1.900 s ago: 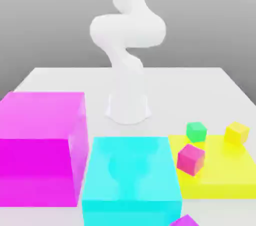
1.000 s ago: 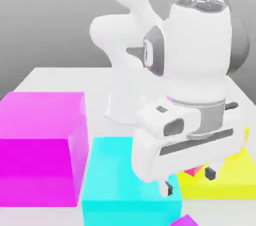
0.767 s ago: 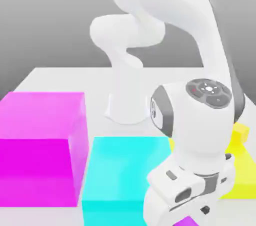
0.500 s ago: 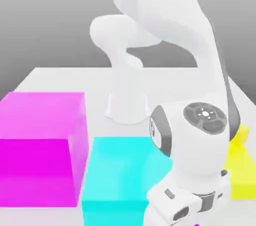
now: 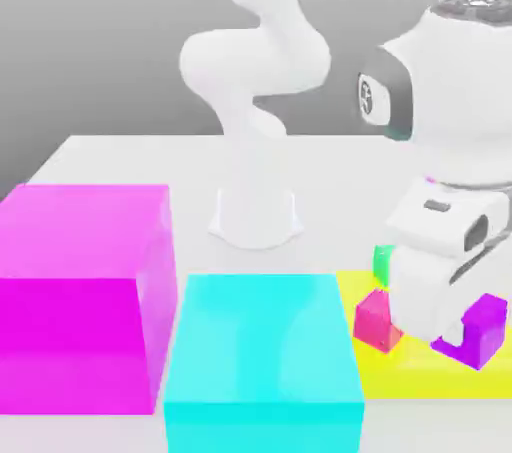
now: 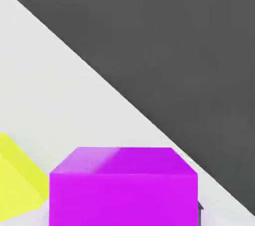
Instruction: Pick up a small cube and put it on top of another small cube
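The small purple cube (image 5: 490, 319) sits between the fingers of my gripper (image 5: 470, 333), which is shut on it. In the exterior view it hangs over the right part of the flat yellow platform (image 5: 400, 373). The hand view has the same purple cube (image 6: 124, 190) close up, with a piece of the yellow platform (image 6: 15, 180) beside it. A small pink-magenta cube (image 5: 376, 319) rests on the platform just to the exterior view's left of my hand. A small green cube (image 5: 381, 261) peeks out behind the hand, mostly covered by it.
A large magenta block (image 5: 80, 286) stands at the exterior view's left and a cyan block (image 5: 262, 351) at the front middle. The arm's white base (image 5: 256, 216) rises behind them on the white table (image 5: 120, 156).
The hand came down at the table's front edge onto the purple cube and shut. It has since risen and swung to the exterior view's right, carrying the cube over the yellow platform.
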Motion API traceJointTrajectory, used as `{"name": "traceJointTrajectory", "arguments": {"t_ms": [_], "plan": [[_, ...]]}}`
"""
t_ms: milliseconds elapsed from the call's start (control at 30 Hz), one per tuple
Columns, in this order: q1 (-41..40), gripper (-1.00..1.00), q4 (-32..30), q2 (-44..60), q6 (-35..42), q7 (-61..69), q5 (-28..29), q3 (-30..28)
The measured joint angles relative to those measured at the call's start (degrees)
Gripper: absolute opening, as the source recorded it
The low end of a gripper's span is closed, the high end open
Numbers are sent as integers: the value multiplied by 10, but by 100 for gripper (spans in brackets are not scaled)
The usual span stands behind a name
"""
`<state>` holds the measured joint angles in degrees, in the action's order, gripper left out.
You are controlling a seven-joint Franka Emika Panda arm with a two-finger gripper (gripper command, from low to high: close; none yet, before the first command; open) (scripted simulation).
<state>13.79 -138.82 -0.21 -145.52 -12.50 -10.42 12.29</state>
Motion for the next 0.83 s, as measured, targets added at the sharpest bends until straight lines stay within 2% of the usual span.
{"name": "traceJointTrajectory", "arguments": {"t_ms": [467,533,700,733,833], "plan": [[154,-100,-285,-293,60,213,-37,32],[157,-100,-309,-285,39,220,-30,42],[150,-100,-329,-191,-71,219,-26,60],[147,100,-331,-170,-94,217,-24,62],[147,100,-331,-170,-94,217,-24,62]]}}
